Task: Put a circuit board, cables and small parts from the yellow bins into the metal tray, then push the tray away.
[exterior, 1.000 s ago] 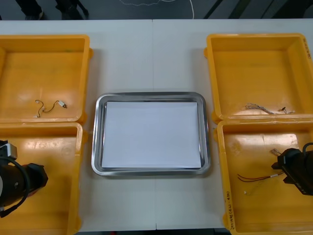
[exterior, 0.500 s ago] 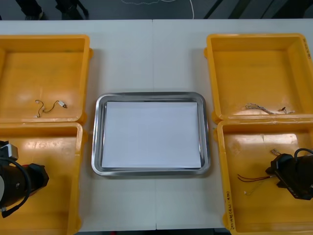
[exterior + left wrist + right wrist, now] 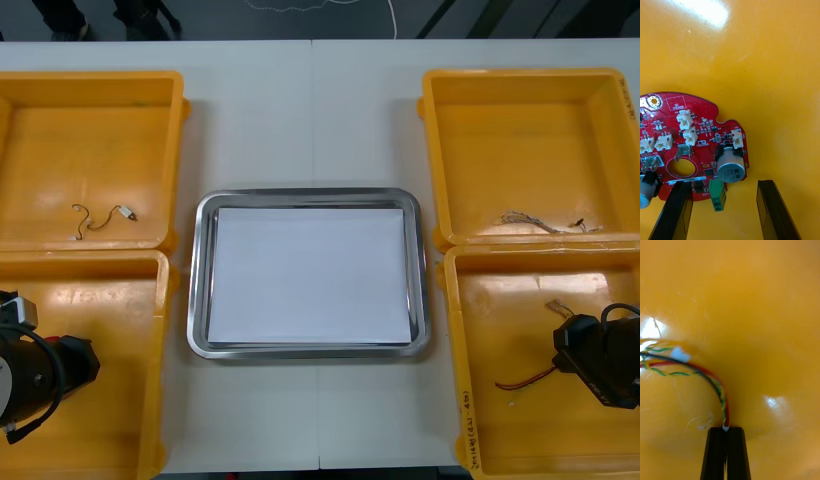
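Because the right gripper (image 3: 726, 429) pinches just the tip of the thin red and yellow cable (image 3: 711, 380) in its yellow plastic bin (image 3: 470, 400), lift slowly; the left gripper (image 3: 724, 183) hovers, fingers apart, over a round red circuit board (image 3: 685, 150).

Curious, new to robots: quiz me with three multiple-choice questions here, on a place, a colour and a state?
1. Where is the board? A. far left bin B. near left bin C. far right bin
2. The tray inside is: A. red B. black C. white
3. The right end effector is: A. shut on a cable B. open C. holding a board
Answers: 1 B, the open left end effector hovers over it there; 2 C, it shows white; 3 A, it pinches the cable's end.
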You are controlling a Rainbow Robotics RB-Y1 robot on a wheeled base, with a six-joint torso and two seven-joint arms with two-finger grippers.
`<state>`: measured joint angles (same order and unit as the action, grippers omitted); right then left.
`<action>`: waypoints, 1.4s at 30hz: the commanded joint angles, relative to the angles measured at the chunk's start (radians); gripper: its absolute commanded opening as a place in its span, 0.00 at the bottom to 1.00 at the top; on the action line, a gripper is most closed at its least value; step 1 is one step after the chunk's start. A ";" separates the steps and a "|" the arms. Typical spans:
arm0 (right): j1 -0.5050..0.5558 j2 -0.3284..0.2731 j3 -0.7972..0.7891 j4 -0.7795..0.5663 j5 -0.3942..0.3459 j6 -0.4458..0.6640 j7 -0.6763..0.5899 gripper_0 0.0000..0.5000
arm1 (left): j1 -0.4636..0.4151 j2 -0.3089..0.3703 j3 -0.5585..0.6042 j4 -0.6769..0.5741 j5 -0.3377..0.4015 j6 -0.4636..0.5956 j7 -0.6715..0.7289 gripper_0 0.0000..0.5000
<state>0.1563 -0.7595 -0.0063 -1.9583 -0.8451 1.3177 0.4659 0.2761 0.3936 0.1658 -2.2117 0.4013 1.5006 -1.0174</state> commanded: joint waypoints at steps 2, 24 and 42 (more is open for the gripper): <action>0.003 0.009 0.025 -0.001 0.011 -0.008 -0.061 0.00 | 0.026 -0.013 -0.022 -0.003 -0.007 -0.008 0.000 1.00; -0.043 -0.066 -0.072 -0.289 -0.002 0.209 0.065 0.00 | 0.026 -0.013 -0.025 -0.003 -0.013 -0.003 0.002 0.00; -0.144 -0.077 -0.055 -0.404 -0.106 0.304 0.366 0.00 | 0.011 -0.013 0.132 -0.221 -0.022 0.239 -0.049 0.00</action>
<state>0.0596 -0.8001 -0.0485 -2.3159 -0.9286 1.6078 0.8154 0.2761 0.3936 0.2257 -2.3502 0.3834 1.6867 -1.0175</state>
